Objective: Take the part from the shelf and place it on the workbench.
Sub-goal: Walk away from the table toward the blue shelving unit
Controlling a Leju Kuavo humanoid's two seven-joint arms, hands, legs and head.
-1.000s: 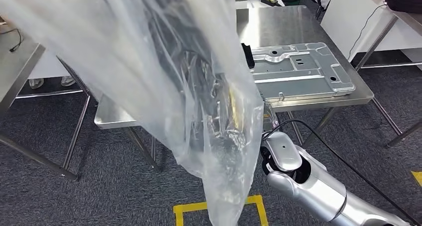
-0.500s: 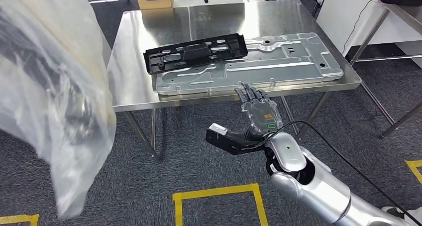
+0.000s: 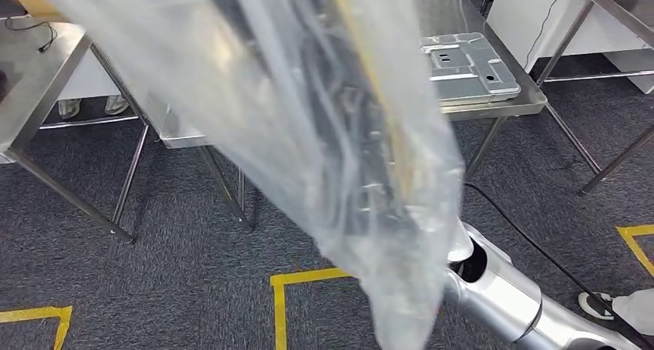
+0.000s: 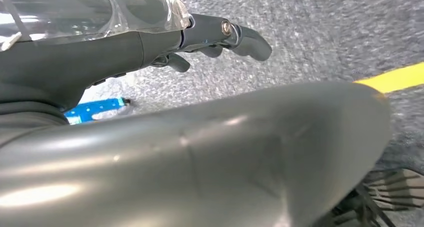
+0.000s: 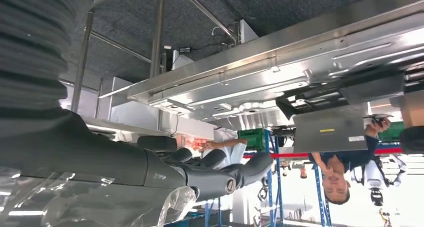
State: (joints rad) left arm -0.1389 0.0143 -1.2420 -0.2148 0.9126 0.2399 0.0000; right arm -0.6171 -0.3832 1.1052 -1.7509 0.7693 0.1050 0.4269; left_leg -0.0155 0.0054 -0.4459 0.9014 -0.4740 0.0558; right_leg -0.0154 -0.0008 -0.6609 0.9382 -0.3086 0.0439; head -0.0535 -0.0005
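The bagged part (image 3: pixel 339 134) is hanging before the head camera, short of the surface (image 3: pixel 493 103). Both hands' grip cannot be told. The film is likely slippery; holding the stiff part through it seems advisable.

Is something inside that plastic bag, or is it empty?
Not empty: a long dark part shows through the clear bag.

I see grey carpet floor (image 3: pixel 154 288) with yellow tape lines (image 3: pixel 297 279) near me, another yellow corner (image 3: pixel 636 242) at right. Second steel table (image 3: pixel 31 95) at far left, its legs on carpet. White table (image 3: pixel 609 26) at far right, black cable (image 3: pixel 532 246) running along my right arm. Person (image 5: pixel 345 172) stands beyond, seen in right wrist view, near blue racking (image 5: pixel 272 177).
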